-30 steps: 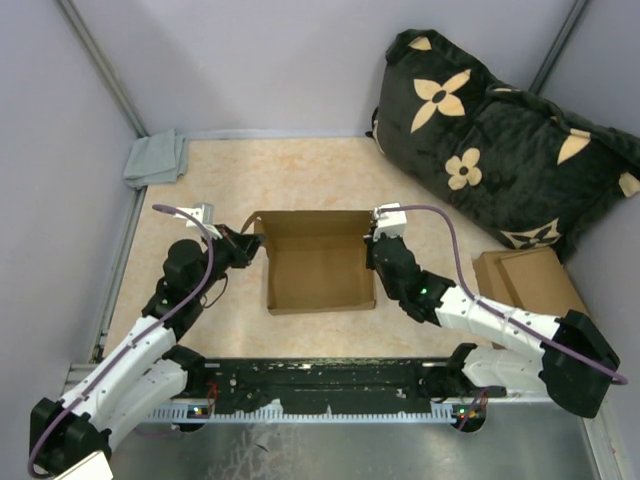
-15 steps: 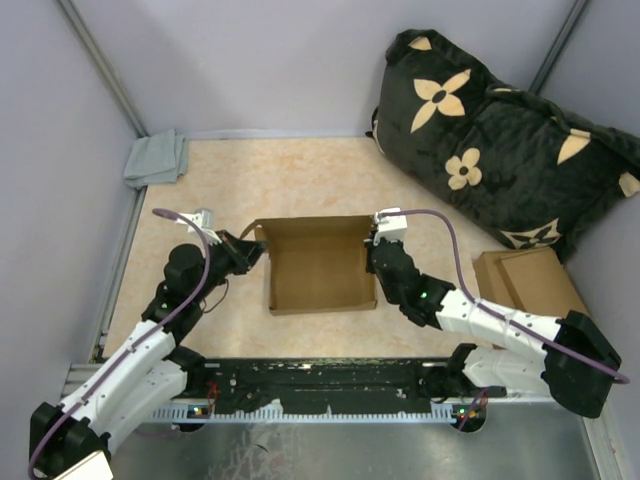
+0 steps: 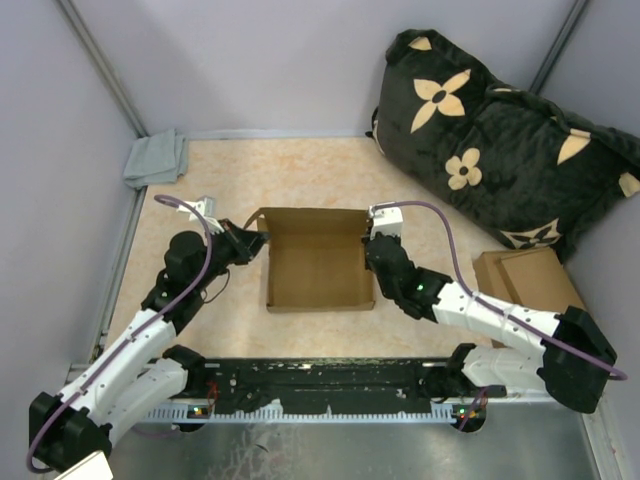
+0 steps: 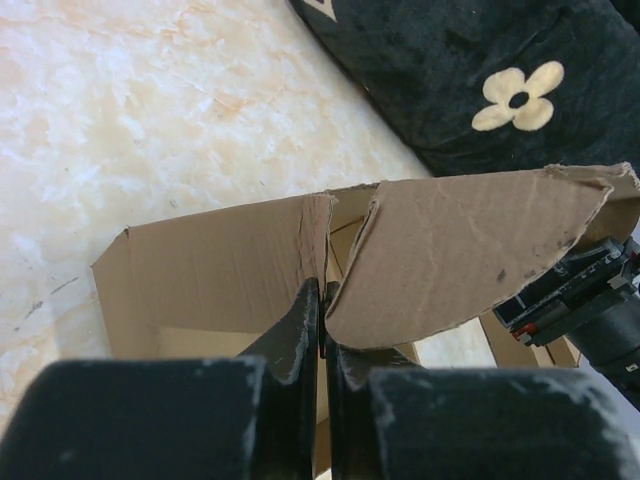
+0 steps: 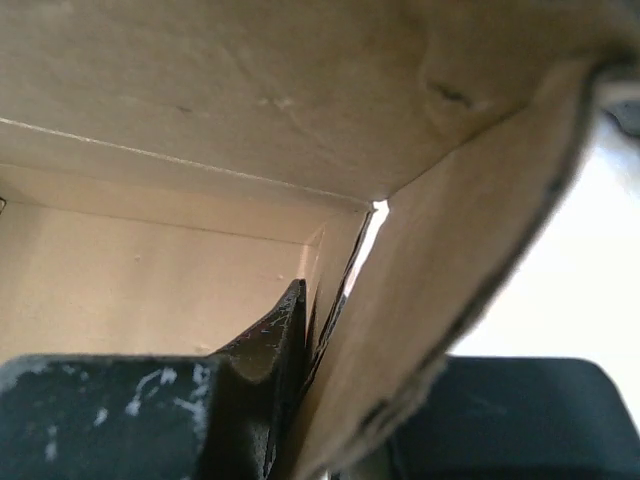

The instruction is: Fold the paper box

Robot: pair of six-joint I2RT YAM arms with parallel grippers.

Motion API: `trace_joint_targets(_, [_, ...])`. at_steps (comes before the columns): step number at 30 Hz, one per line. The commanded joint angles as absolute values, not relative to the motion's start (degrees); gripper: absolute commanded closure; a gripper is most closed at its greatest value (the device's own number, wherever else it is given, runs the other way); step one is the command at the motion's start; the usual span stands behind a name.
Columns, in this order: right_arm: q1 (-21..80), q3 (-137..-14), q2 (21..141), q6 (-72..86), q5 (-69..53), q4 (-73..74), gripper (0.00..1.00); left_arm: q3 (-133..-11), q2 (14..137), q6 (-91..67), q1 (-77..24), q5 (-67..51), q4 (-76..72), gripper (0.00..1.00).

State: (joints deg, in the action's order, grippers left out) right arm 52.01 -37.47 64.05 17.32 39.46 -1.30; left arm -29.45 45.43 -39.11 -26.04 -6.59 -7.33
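End effectors [image 3: 254, 243] [image 3: 368, 244] tight on paper box [image 3: 318, 270]

Flowered black cushion [image 3: 500, 130], grey cloth [image 3: 157, 158], cardboard stack [image 3: 530, 275]

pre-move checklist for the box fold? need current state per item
1. left fingers shut on the left wall of the paper box: ok
2. right fingers shut on its right wall: ok
3. far wall standing up: ok
4. near wall raised: cannot tell
5. cardboard stack apart from the paper box: ok
6. pillow apart from the paper box: ok
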Motion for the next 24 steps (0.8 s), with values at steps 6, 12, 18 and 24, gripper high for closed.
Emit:
trace_joint_targets(6, [54.07, -42.71, 65.15, 20.28, 36.45, 0.22, 0.9, -32.67, 45.08, -37.04, -27.22, -6.43, -10.1, 0.93])
trace_joint_targets(12, [54.14, -44.21, 64.3, 20.32, 37.88, 2.2, 0.89, -34.8, 45.72, -34.61, -27.16, -5.01, -8.73, 0.93])
trace_joint_targets(18, [54.08, -46.23, 63.87, 18.84, 39.38, 3.66, 0.89, -36.54, 45.66, -32.21, -27.24, -3.72, -7.54, 0.92])
trace_joint_targets(24, [54.07, -49.03, 63.21, 15.87, 41.34, 4.25, 0.88, -38.86, 44.85, -29.64, -27.17, -2.05, -5.4, 0.92])
